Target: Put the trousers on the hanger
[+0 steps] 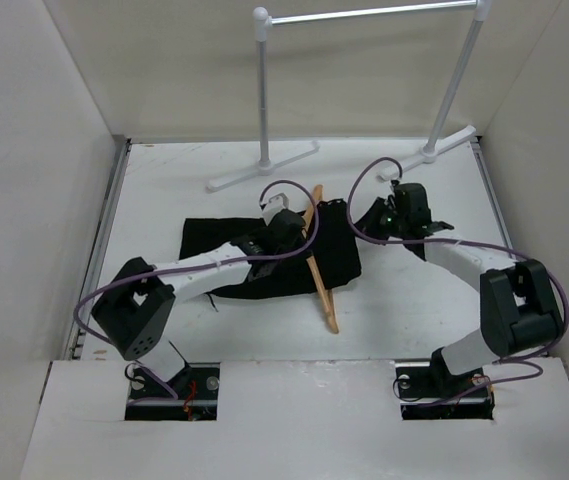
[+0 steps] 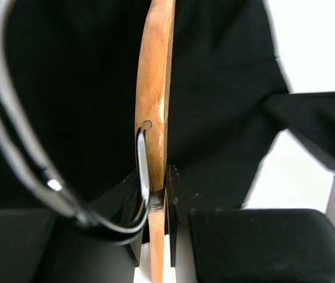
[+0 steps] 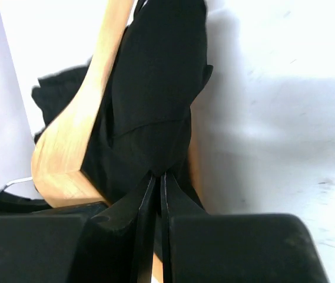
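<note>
The black trousers point(image 1: 254, 250) lie spread on the white table in the middle. The tan wooden hanger point(image 1: 322, 275) stands on edge across their right part, running from far to near. My left gripper point(image 1: 306, 236) is shut on the hanger's wood point(image 2: 155, 88) right at the base of the metal hook point(image 2: 143, 171). My right gripper point(image 1: 372, 222) is shut on a fold of trouser cloth point(image 3: 155, 88) at the right side of the hanger point(image 3: 76, 147). Black cloth point(image 2: 226, 88) shows on both sides of the hanger in the left wrist view.
A silver-and-white clothes rack point(image 1: 263, 90) stands at the back, its feet point(image 1: 264, 168) just behind the trousers. White walls enclose the table on the left, right and back. Purple cables loop off both wrists.
</note>
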Motion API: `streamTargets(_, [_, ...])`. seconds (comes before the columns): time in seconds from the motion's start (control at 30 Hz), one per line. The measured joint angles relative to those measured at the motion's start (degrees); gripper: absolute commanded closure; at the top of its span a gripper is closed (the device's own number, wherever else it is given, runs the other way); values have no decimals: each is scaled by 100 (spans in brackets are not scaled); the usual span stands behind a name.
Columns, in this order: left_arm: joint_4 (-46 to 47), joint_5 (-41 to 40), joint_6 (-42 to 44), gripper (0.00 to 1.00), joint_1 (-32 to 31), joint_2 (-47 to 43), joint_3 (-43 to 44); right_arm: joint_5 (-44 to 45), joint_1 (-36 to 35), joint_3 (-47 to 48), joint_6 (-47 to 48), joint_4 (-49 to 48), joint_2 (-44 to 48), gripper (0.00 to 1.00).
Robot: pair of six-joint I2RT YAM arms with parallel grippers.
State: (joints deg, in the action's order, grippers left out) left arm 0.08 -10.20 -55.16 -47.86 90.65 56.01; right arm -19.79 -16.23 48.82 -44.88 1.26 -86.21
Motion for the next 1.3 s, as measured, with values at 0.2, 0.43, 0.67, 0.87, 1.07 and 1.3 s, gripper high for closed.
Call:
streamTargets(0.2, [-348, -61, 472, 100, 289, -588, -350, 11, 437, 22, 9, 188, 15, 89])
streamTargets(0.43, [-774, -380, 1054, 100, 483, -929, -402, 118, 529, 68, 76, 284, -181, 89])
streamTargets(0.67, [-896, -597, 1416, 100, 514, -957, -345, 219, 540, 114, 116, 313, -468, 89])
streamTargets(0.87, [-1141, -826, 1663, 100, 518, -953, -195, 286, 540, 144, 116, 308, -638, 85])
streamTargets(1.07, [-1550, -1038, 1808, 100, 448, -951, 90, 319, 540, 144, 109, 310, -656, 70])
streamTargets(1.3, [-1775, -1200, 1856, 100, 356, -951, 647, 385, 531, 142, 118, 439, -295, 41])
